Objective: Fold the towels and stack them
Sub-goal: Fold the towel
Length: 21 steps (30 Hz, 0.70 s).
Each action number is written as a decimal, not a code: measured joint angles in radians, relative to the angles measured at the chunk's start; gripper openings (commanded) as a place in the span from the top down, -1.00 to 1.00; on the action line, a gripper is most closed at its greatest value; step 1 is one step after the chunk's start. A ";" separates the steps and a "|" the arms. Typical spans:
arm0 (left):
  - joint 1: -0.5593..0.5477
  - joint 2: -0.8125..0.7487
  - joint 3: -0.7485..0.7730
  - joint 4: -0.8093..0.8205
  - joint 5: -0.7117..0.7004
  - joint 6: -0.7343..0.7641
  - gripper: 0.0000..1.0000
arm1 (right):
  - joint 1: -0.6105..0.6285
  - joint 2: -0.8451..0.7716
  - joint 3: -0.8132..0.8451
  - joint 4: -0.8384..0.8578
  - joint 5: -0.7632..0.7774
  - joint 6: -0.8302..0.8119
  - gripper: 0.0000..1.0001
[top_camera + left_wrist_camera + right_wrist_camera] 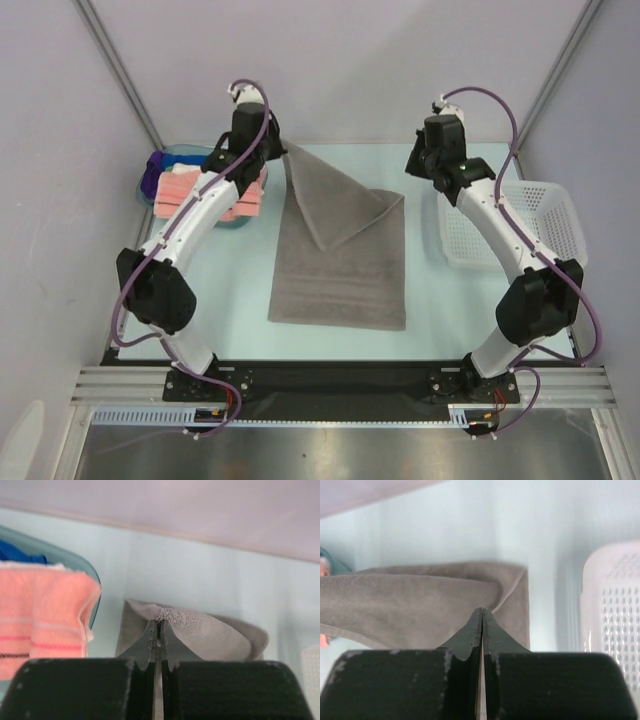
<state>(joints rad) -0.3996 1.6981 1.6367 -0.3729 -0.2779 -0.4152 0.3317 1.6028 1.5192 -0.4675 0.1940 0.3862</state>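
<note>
A grey towel (340,270) lies spread in the middle of the table, its far left corner pulled up and over into a slanted fold. My left gripper (279,151) is shut on that raised corner; in the left wrist view the terry cloth (215,635) bunches at the closed tips (159,626). My right gripper (422,165) hovers past the towel's far right corner, shut with nothing in it. The right wrist view shows the closed tips (482,611) above the grey towel (420,610). Folded pink towels (245,200) (45,615) sit stacked at the left.
A translucent blue tub (190,153) (85,565) at the far left holds the pink stack and a blue-purple cloth (155,165) (20,555). A white mesh basket (540,225) (615,600) stands at the right. Grey walls close in the back and sides.
</note>
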 measured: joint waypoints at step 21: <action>-0.017 0.047 -0.097 0.009 0.002 0.033 0.99 | 0.319 0.171 -0.185 0.205 -0.040 0.070 0.48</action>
<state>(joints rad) -0.4164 1.7447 1.5402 -0.3641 -0.2760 -0.3820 0.6510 1.7741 1.3342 -0.2623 0.1543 0.4564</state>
